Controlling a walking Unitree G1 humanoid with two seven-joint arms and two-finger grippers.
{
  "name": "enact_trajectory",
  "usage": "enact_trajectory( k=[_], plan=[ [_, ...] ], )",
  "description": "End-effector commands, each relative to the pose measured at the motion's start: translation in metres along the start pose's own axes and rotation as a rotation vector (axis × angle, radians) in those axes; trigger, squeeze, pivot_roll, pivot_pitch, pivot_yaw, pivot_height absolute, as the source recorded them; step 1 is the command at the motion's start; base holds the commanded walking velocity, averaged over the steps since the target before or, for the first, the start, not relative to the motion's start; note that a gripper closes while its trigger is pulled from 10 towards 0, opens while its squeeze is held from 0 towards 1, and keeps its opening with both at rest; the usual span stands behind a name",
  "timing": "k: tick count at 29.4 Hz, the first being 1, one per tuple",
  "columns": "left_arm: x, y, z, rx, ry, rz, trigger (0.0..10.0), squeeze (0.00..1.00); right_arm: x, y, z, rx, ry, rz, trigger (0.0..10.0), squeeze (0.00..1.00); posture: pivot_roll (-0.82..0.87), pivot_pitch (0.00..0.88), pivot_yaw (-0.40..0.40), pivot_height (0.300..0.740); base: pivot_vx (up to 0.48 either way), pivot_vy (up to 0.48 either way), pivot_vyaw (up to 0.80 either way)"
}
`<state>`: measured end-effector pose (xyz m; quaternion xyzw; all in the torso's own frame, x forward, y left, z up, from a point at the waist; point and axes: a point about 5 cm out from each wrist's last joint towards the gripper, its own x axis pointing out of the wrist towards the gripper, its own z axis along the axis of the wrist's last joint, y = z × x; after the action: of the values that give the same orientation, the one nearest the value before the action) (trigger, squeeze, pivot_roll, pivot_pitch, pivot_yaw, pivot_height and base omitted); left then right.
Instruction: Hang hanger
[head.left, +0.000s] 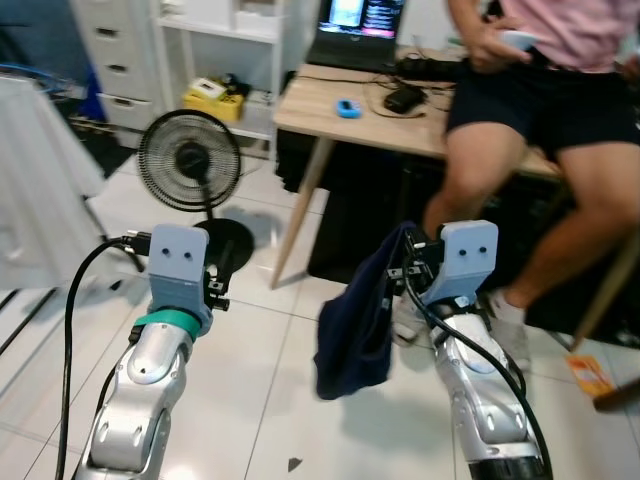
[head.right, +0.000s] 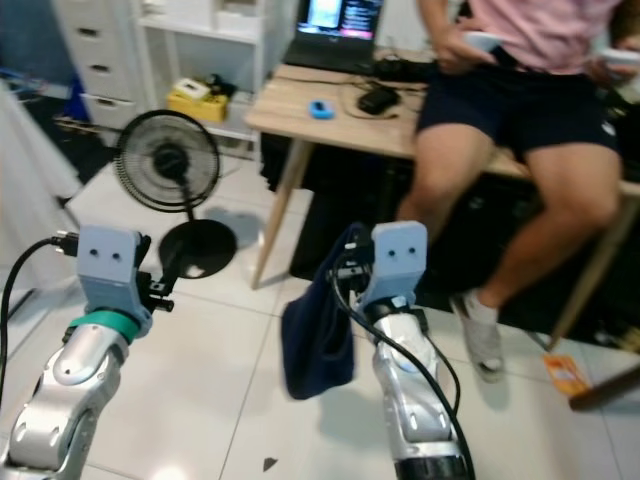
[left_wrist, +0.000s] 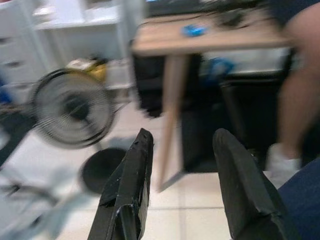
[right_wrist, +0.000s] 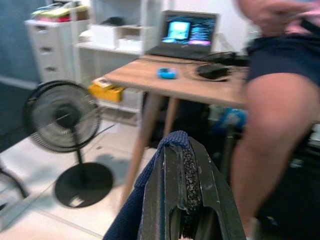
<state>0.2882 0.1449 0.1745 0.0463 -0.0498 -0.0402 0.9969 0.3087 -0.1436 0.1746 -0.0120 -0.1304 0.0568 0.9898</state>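
Observation:
A dark navy garment (head.left: 353, 325) hangs from my right gripper (head.left: 408, 268), held up over the white tile floor. In the right wrist view the gripper (right_wrist: 181, 150) is shut, with the navy cloth (right_wrist: 145, 192) draped over the fingertips. No hanger can be made out under the cloth. My left gripper (left_wrist: 182, 145) is raised at about the same height on the left, open with nothing between its fingers (left_wrist: 132, 175). It points toward the fan and the desk leg.
A black standing fan (head.left: 190, 160) is ahead on the left. A wooden desk (head.left: 325, 105) with a laptop (head.left: 355, 30) stands ahead, and a person (head.left: 540, 100) sits on it, legs hanging down at the right. White shelving (head.left: 215, 40) stands behind the fan. White fabric (head.left: 40, 190) is at far left.

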Motion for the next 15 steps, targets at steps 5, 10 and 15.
enact_trajectory(
  k=[5,10,15],
  plan=[
    [-0.0010,-0.0012,-0.0012,-0.007,0.017,-0.006,10.0,0.00,-0.0002,-0.0011,0.0034,-0.001,-0.016,-0.007,10.0,0.00,0.01,0.001,0.039,0.740,0.000,0.000,-0.80],
    [-0.0012,-0.0019,-0.0014,-0.003,0.020,-0.008,10.0,0.00,-0.0002,-0.0014,0.0034,0.001,-0.015,-0.008,10.0,0.00,0.01,0.004,0.039,0.740,0.000,0.000,-0.80],
    [-0.0011,-0.0019,-0.0011,0.000,0.023,-0.007,10.0,0.00,-0.0001,-0.0008,0.0036,0.002,-0.014,-0.008,10.0,0.00,0.01,0.006,0.038,0.740,0.000,0.000,-0.80]
  ],
)
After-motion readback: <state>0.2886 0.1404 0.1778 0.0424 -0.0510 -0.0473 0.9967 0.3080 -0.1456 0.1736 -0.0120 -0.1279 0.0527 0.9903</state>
